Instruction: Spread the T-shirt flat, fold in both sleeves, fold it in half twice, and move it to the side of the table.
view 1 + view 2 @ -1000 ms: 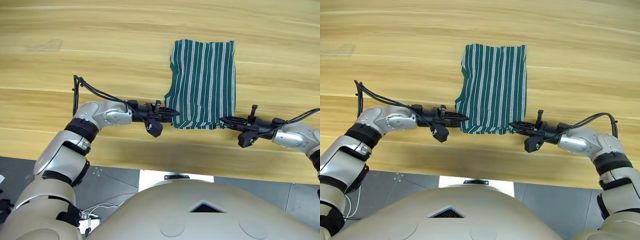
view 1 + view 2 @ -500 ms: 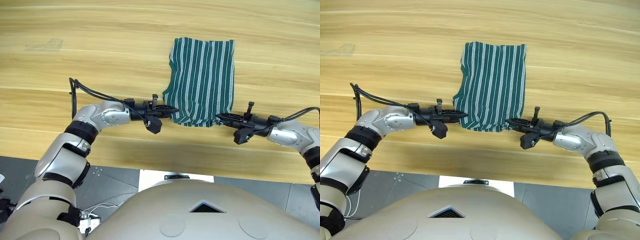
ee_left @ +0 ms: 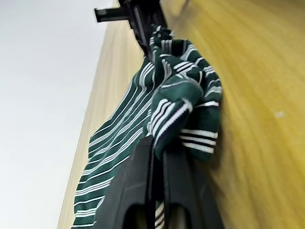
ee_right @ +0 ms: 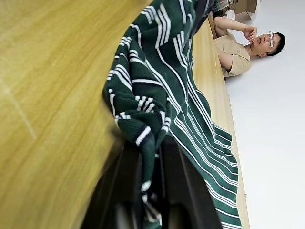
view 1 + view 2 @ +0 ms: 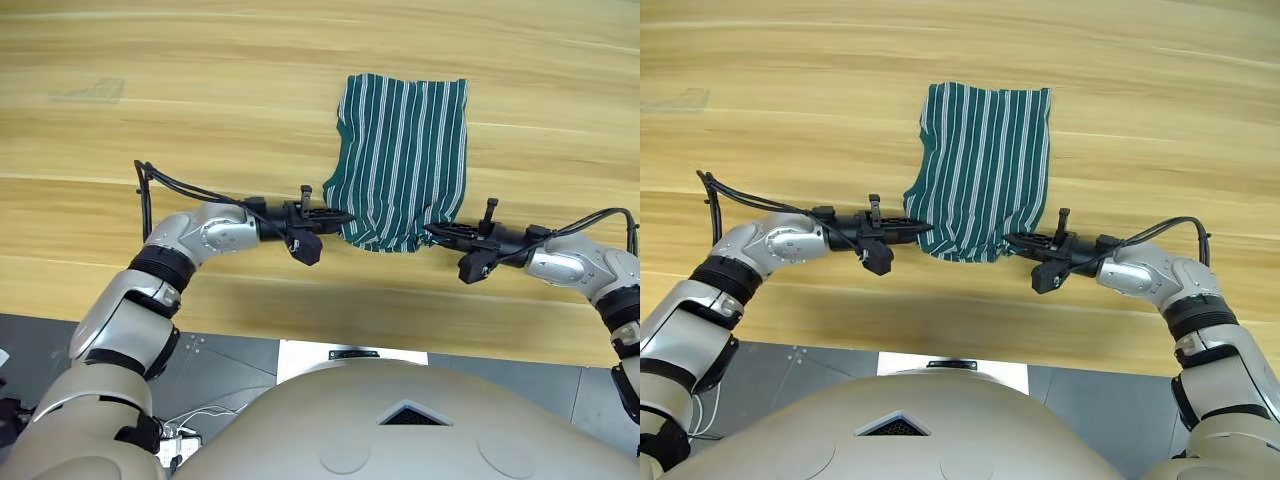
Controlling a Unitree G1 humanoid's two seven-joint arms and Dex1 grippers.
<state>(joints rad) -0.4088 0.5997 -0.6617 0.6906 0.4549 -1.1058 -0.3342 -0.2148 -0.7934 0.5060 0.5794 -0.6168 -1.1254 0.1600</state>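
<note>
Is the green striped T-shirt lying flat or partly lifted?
Partly lifted: the left gripper and right gripper pinch near corners of the green striped T-shirt, bunching that edge up; its far part lies flat.

At the near corners of the T-shirt (image 5: 403,150), bunched cloth covers the fingertips of the left gripper (image 5: 345,217) and right gripper (image 5: 431,229); layers beneath its top face lie hidden.

no readable text, labels, numbers or signs, on any surface in view
</note>
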